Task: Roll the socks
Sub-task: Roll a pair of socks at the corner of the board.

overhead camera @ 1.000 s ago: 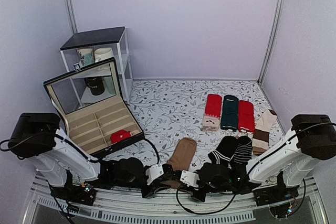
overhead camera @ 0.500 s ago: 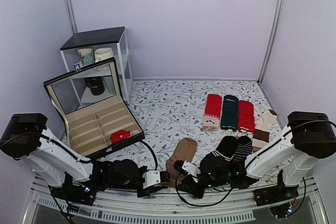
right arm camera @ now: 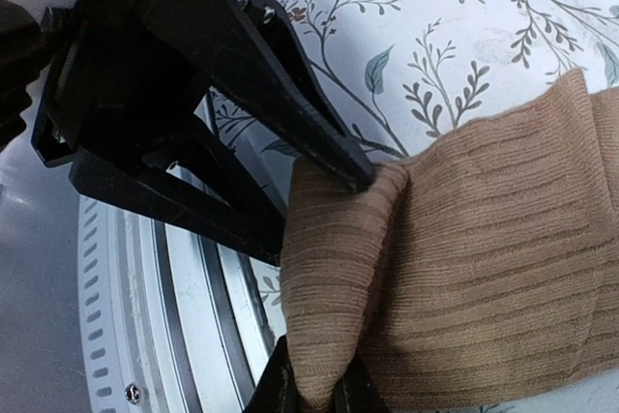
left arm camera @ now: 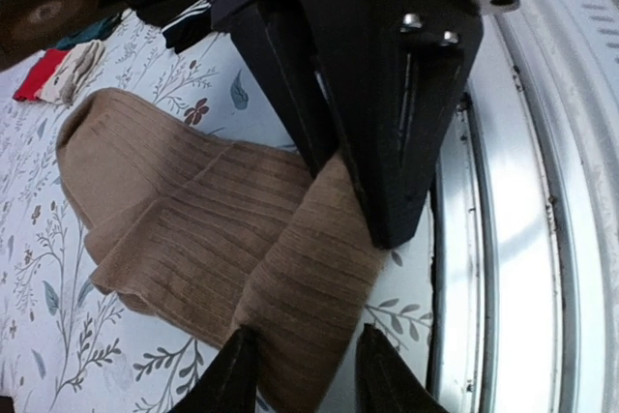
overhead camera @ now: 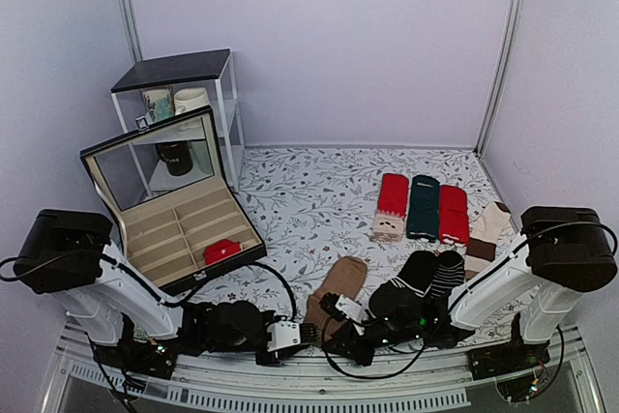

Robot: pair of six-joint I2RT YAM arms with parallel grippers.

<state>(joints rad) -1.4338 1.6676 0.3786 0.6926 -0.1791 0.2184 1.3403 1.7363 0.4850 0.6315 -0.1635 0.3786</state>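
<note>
Your one pair of tan-brown ribbed knitted socks point(overhead camera: 338, 282) lies as a flat strip on the flower-printed tablecloth point(overhead camera: 309, 191), at the near edge, about centre. Its long axis runs near to far, leaning right. The rounded end points far-right, and the near end is bunched into a raised fold between your two grippers. Your right gripper point(right arm camera: 314, 389) has its fingers pinched tight on that fold. Your left gripper point(left arm camera: 308, 374) has its fingers apart, astride the same fold; you cannot tell whether they press it.

Just right of the pair lie two black striped socks point(overhead camera: 418, 278). Farther off are three folded socks in a row point(overhead camera: 423, 205), red, dark green, red, and one cream-and-brown sock point(overhead camera: 484, 239). At the left stands one open black box point(overhead camera: 174, 229) holding one red bundle point(overhead camera: 222, 250).
</note>
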